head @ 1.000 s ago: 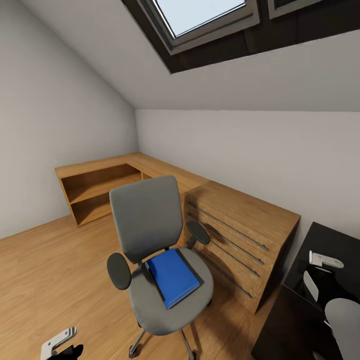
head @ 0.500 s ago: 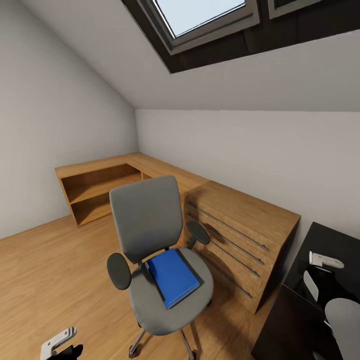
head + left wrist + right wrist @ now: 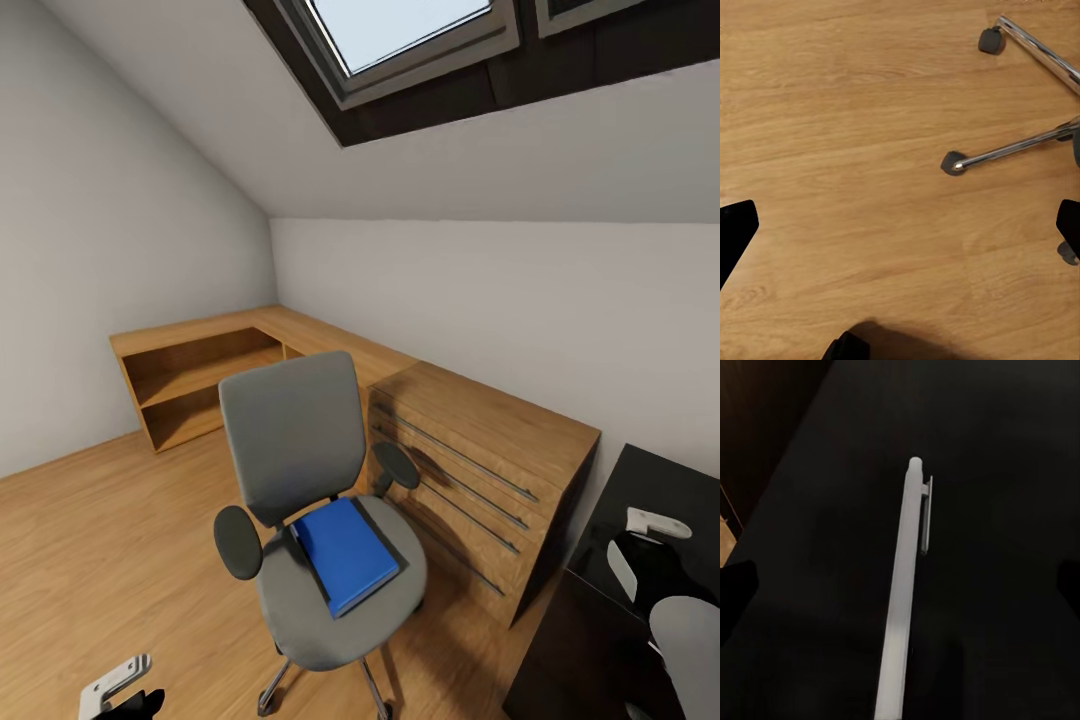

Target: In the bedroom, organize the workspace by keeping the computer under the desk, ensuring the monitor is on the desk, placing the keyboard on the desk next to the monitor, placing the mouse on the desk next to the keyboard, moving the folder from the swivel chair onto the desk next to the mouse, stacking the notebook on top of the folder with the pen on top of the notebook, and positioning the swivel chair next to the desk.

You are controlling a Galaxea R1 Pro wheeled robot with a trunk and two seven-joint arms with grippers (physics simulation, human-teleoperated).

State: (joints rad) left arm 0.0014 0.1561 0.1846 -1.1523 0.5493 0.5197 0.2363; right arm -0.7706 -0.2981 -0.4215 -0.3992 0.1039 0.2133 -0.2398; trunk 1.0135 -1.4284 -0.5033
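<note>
Flat bright blue folder [image 3: 345,553] lay on the seat of the grey upholstered swivel chair [image 3: 300,470] with black armrests, chair standing on the light wood plank floor [image 3: 90,560] just beside the low light-wood drawer cabinet [image 3: 480,460]. Slim white pen [image 3: 904,600] lay on the glossy black counter [image 3: 1005,472], between the right gripper's [image 3: 900,585] dark fingertips [image 3: 735,592], jaws released and wide apart. Left gripper [image 3: 900,225] hung over the floor near the chair's metal spokes and casters [image 3: 1012,150], jaws likewise spread, grasping nothing.
</note>
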